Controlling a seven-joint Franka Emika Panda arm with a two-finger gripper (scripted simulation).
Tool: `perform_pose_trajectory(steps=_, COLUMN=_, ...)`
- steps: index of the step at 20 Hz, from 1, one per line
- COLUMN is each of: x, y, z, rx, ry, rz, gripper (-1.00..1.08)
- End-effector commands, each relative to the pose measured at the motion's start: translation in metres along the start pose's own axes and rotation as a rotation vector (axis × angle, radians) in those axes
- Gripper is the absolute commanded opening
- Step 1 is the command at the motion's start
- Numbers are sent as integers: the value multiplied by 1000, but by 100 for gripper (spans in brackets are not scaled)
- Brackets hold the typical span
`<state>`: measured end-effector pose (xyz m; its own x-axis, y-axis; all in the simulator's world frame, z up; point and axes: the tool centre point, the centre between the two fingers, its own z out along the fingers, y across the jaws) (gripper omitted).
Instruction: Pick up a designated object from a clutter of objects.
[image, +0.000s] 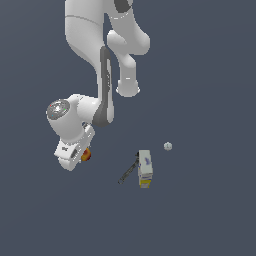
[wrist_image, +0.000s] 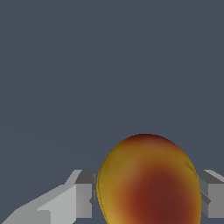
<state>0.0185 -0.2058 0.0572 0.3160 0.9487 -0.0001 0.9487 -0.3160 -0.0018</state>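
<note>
Orange-yellow ball (wrist_image: 148, 183), slightly elongated, sits lengthwise between the jaws.

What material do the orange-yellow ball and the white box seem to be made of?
The round orange-yellow ball with a dark red patch looks like smooth fruit skin, matt, with colours that blend softly. The white oblong box with a yellow end looks like printed cardboard: flat faces, sharp edges, a small bluish mark. As renders, both stay uncertain.
</note>
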Motion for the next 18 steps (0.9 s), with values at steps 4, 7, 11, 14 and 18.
perform_pose_trajectory(steps=4, x=17, y=3, z=-39, rx=-2, ry=0, rz=-1, gripper=-100)
perform_pose_trajectory(steps=7, x=29, y=5, z=-67, rx=-2, ry=-1, rz=-1, gripper=-100)
perform_pose_trajectory(steps=11, x=48, y=8, z=-111, rx=-2, ry=-1, rz=-2, gripper=-100)
perform_pose_trajectory(steps=14, x=63, y=11, z=-145, rx=-2, ry=-1, rz=-2, gripper=-100)
perform_pose_trajectory(steps=18, x=82, y=15, z=-190, rx=-2, ry=0, rz=-2, gripper=-100)
